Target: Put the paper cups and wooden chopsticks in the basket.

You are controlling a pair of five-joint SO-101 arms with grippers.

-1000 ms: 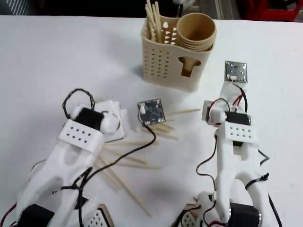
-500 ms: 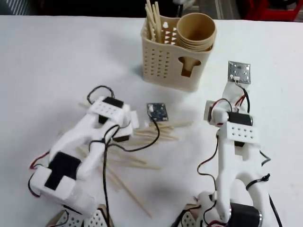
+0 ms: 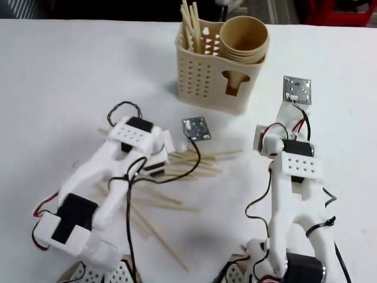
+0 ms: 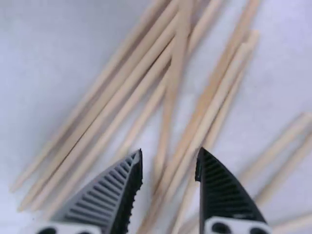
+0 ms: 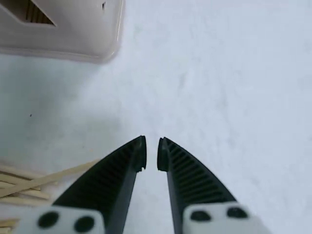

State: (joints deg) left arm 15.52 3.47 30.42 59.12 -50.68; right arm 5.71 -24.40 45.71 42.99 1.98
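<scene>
Overhead, a perforated basket stands at the far side of the table. It holds a nested stack of paper cups, and beside them a bundle of upright chopsticks. The loose chopsticks lie scattered on the table nearer the arms, crossing one another between and under the left arm.

The left gripper hangs low over this pile. Its jaws are spread, and one or two sticks run through the gap between the tips, with others just beside each tip. Nothing is pinched yet.

The right gripper sits over bare table close to a corner of the basket. Its jaws are drawn nearly together with only a slit between the tips, and it holds nothing. A few stick ends lie off to one side of it.

Step in hand: picking loose chopsticks off the table with the left arm. The cup part of the task looks finished.

The next move calls for lowering the tips until they bracket a stick against the table, then closing. The sticks are thin, round and overlapping, so the jaws may take several at once or roll one away. A grip near a stick's middle would keep it level for the carry to the basket.
</scene>
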